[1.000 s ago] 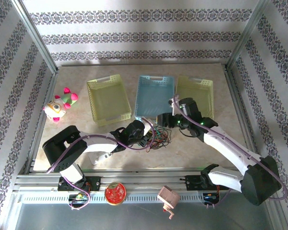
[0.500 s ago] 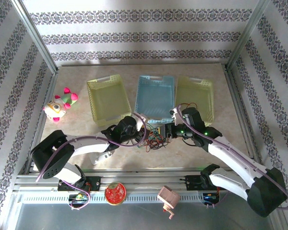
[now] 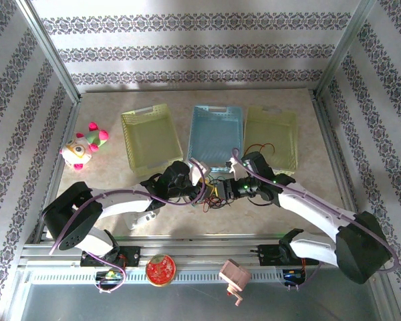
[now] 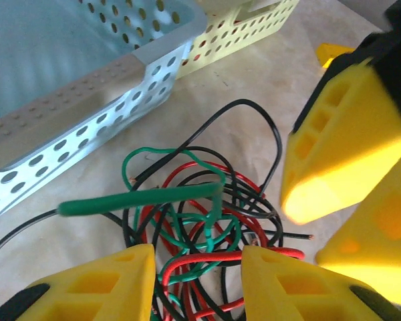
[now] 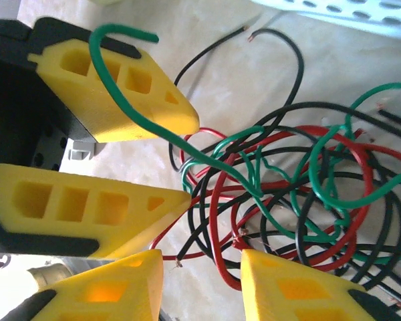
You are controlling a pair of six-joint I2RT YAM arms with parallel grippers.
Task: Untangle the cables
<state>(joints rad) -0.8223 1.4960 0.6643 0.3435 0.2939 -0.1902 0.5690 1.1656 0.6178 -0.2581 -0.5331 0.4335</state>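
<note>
The cables [image 3: 216,192] lie as one tangle of thin red, green and black wires on the table, just in front of the blue basket [image 3: 216,134]. My left gripper [image 3: 202,185] is at the tangle's left edge and my right gripper [image 3: 229,190] at its right edge, tips nearly facing. In the left wrist view the left gripper [image 4: 197,274] is open, with red and green strands of the cables [image 4: 200,214] lying between its fingers. In the right wrist view the right gripper [image 5: 200,284] is open over a red loop and a black wire end of the cables [image 5: 287,194]. One green wire arches up over the left gripper's fingers [image 5: 113,87].
A yellow basket [image 3: 150,142] stands left of the blue one and another yellow basket [image 3: 273,134] right of it. A plush toy [image 3: 83,147] sits at the far left. A red round thing [image 3: 160,269] and a pink thing [image 3: 232,277] rest on the front rail.
My right gripper has moved down and toward the front from beside the blue basket to the tangle. The left arm's elbow has swung left, its gripper staying at the tangle.
</note>
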